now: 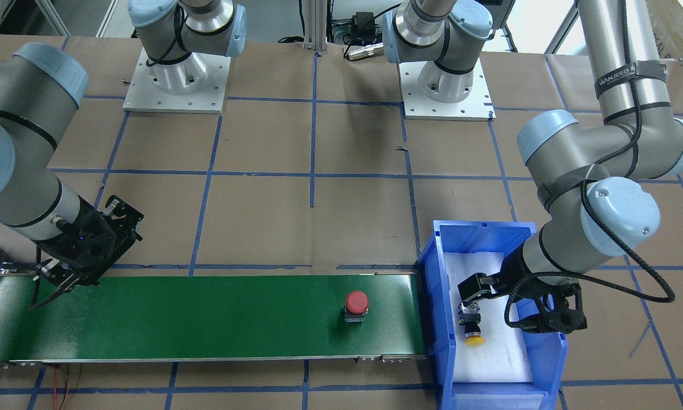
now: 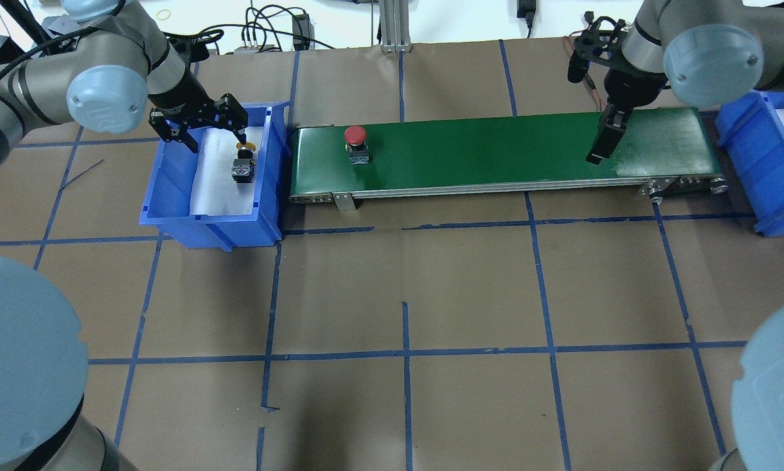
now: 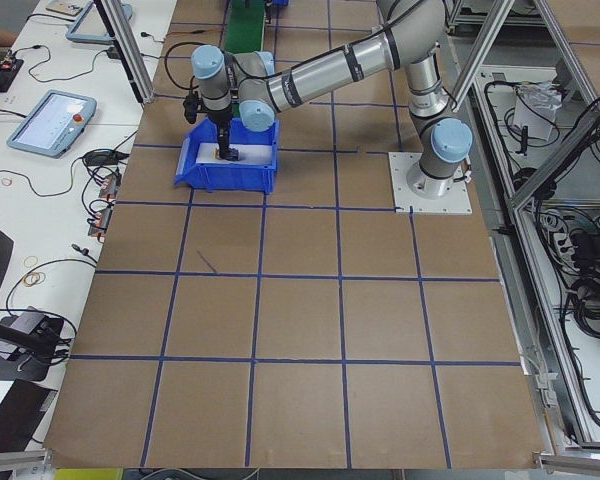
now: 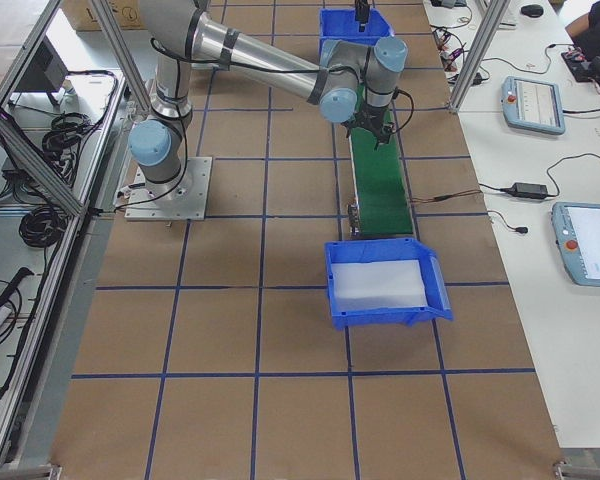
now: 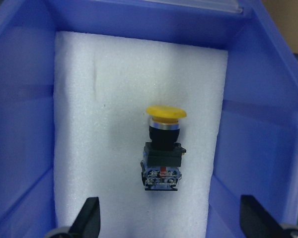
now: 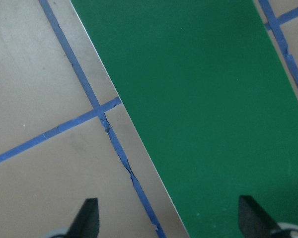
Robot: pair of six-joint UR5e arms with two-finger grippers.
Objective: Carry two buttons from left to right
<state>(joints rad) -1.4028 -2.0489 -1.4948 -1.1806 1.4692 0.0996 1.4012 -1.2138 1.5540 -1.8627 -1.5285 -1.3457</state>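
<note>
Left gripper (image 5: 171,220): jaws wide, above your yellow button (image 5: 163,148) in the blue bin (image 5: 20,124).
Right gripper (image 6: 169,218): jaws wide, over the belt (image 6: 198,99) edge.
Red button (image 1: 356,306): upright on belt.

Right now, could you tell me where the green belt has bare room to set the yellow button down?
The conveyor belt is bare from the red button to the right gripper over its right end. It is crowded only at the left end, around the red button beside the blue bin.
</note>
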